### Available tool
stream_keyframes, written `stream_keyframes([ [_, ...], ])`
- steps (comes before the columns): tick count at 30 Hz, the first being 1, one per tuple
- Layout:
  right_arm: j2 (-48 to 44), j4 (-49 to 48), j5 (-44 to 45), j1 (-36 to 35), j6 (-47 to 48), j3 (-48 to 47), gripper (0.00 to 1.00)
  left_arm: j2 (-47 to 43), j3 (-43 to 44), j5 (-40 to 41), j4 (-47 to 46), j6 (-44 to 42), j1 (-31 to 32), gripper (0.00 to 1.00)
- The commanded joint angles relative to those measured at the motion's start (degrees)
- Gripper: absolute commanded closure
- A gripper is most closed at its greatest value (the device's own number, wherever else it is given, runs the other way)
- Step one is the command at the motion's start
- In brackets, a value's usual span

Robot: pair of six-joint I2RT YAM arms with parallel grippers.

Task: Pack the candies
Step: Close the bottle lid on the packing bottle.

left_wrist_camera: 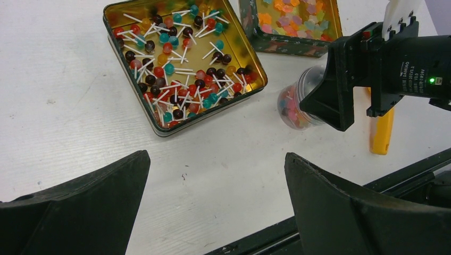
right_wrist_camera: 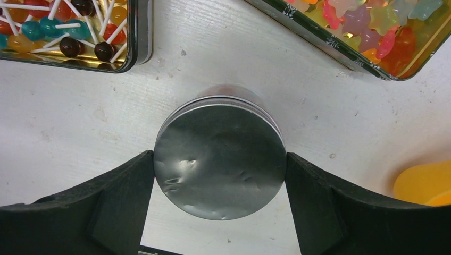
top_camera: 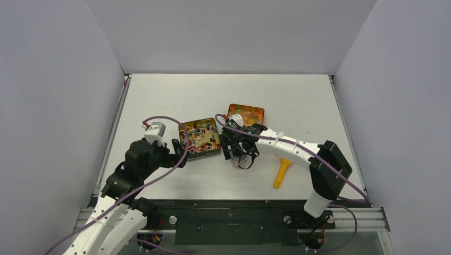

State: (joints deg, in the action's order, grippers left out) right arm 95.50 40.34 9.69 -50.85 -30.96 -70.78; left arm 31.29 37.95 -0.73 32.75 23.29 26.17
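Note:
The candies lie in two open tins: small lollipops (left_wrist_camera: 181, 69) on white sticks in a gold tin (top_camera: 187, 147), and soft orange, pink and yellow candies (left_wrist_camera: 290, 16) in a second tin (top_camera: 259, 111). A clear jar (left_wrist_camera: 295, 106) with a silver lid (right_wrist_camera: 220, 159) stands on the table in front of the tins, with coloured candies inside. My right gripper (right_wrist_camera: 219, 162) is shut on the jar, a finger pressed to each side of the lid. My left gripper (left_wrist_camera: 217, 159) hangs open over bare table, near the gold tin's front corner, with nothing between its fingers.
An orange-yellow scoop (top_camera: 282, 172) lies on the table right of the jar, under the right arm (top_camera: 298, 150). The table's black front rail (left_wrist_camera: 415, 164) runs in front of my left gripper. Grey walls close in the table on three sides.

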Motion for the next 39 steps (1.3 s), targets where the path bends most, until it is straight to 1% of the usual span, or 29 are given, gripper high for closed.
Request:
stream_keyframes([
  [1,0.3,-1.0,1.9,-0.2,-0.7,-0.6,0.31,-0.4,0.5,-0.2,-2.9,-0.1,0.2,0.04],
  [11,-0.4,-0.3,3.6,-0.2,-0.6,0.8,0.31,-0.2,0.5,-0.3,-2.9,-0.1,0.2,0.04],
  [27,-0.8,-0.9,3.8,-0.1,-0.6,2.5,0.30,0.1,0.5,-0.1,-2.9,-0.1,0.2,0.04],
  [39,-1.7,-5.4,3.8,-0.2,-3.7,7.3,0.30,0.5,0.5,0.0,-3.0,-0.1,0.2,0.04],
])
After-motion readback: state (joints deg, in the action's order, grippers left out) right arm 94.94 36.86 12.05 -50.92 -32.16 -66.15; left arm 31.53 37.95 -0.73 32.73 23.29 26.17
